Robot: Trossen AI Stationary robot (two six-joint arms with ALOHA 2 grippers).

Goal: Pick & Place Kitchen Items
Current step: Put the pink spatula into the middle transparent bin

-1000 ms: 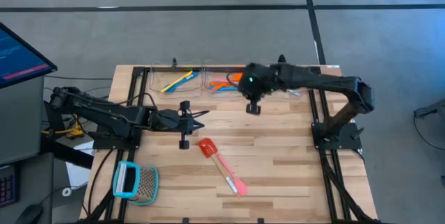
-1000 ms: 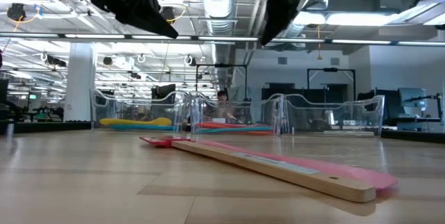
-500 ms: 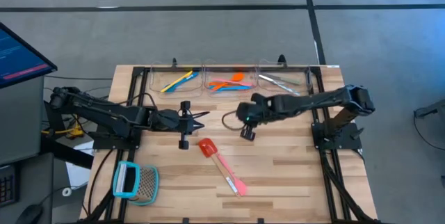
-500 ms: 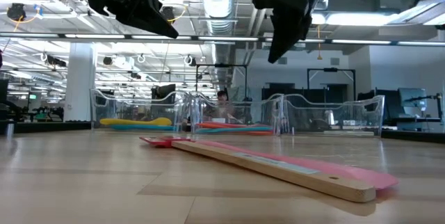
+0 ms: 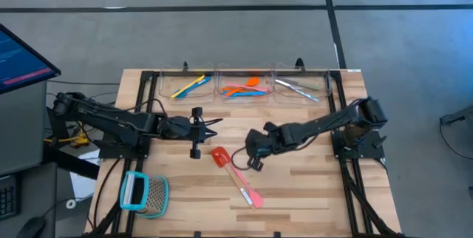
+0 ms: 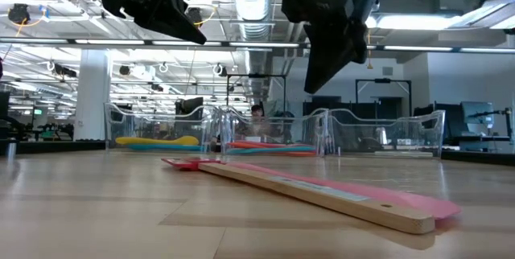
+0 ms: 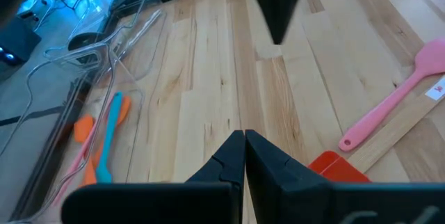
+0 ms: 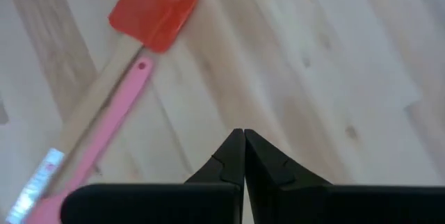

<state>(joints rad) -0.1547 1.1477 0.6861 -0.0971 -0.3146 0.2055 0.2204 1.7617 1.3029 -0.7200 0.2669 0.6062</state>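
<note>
Lying just beside the right end effector [image 5: 246, 151], fingers pressed together empty: red-headed spatula [image 5: 220, 157]

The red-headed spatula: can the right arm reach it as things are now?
Probably yes. The right tool hangs just beside the red-headed spatula, with nothing between them; its fingers are shut and would need to open first.

Red-headed spatula [image 7: 338, 168]: in the left wrist view its head sits partly behind the left end effector [image 7: 244, 138], only a corner showing. Pink spatula [image 8: 83, 147]: in the right wrist view its head runs off the picture's edge. Silvery metal piece [image 5: 298, 88] in the far clear bin [image 5: 323, 96]: too small in the high view to tell its kind. Teal-framed mesh tool [image 5: 143, 193]: mesh detail too fine to make out. Monitor [image 5: 18, 59]: cut by the high view's edge.
</note>
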